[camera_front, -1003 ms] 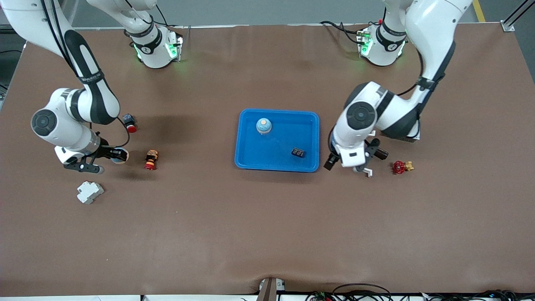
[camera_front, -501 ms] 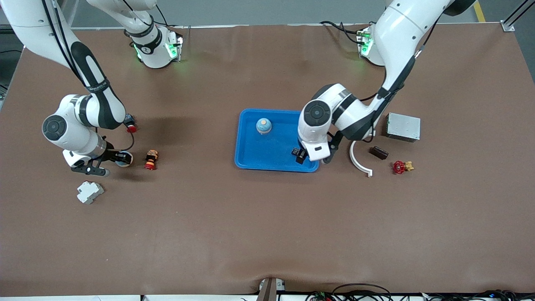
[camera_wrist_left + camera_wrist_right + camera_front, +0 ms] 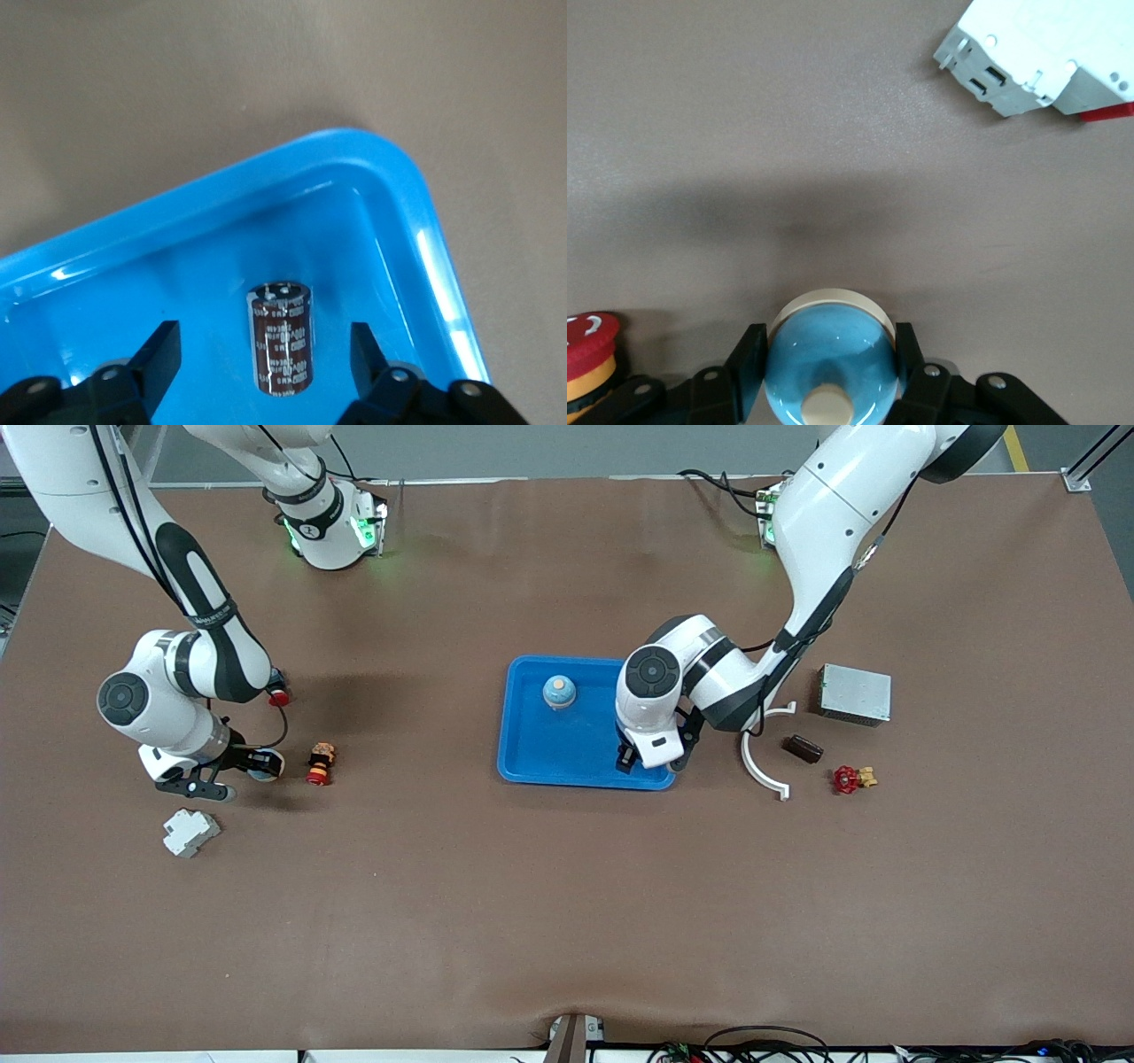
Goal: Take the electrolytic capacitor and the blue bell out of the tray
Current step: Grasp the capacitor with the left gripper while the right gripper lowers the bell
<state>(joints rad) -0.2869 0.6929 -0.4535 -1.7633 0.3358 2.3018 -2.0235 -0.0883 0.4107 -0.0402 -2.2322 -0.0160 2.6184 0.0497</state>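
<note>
The left gripper (image 3: 264,350) hangs low over the blue tray (image 3: 523,753), at the tray corner nearest the front camera on the left arm's end. Its fingers (image 3: 159,354) stand apart with clear gaps on both sides of a dark brown capacitor (image 3: 282,336), which lies in the tray between the fingertips and touches neither of them. In the front view the wrist hides the capacitor. A blue bell (image 3: 559,691) with a pale knob sits in the same tray, well apart from those fingers and farther from the front camera.

The right gripper (image 3: 830,359) is toward the right arm's end of the table, just above the surface. Its fingers (image 3: 749,363) are clamped on a second blue bell (image 3: 830,376), one pad on each side of the dome, the knob between them. A red and yellow push button (image 3: 320,763) stands just beside those fingertips, and a white plastic block (image 3: 190,832) lies near them, nearer the front camera.

Near the tray, toward the left arm's end, lie a white curved strip (image 3: 760,766), a small dark block (image 3: 803,748), a red valve (image 3: 850,779) and a grey metal box (image 3: 854,693).
</note>
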